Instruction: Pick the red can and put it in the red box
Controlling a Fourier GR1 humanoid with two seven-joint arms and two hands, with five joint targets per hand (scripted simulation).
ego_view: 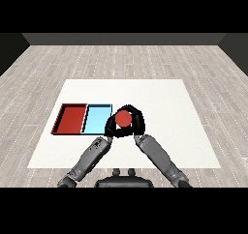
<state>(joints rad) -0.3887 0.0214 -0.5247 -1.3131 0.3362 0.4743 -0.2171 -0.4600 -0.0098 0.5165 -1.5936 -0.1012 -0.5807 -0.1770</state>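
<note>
Head view: right hand (137, 123) curls round the upright red can (123, 118), left hand (111, 126) beside it unclear, red tray (61, 118) lying leftward past the light blue tray (89, 118).

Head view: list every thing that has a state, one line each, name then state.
Red can: upright, enclosed by both hands, just right of the blue tray, not in any tray.
Red tray: on the table, nothing in it.
Blue tray: beside the red tray, nothing in it.
Left robot hand: curled round the can.
Right robot hand: curled round the can.
</note>
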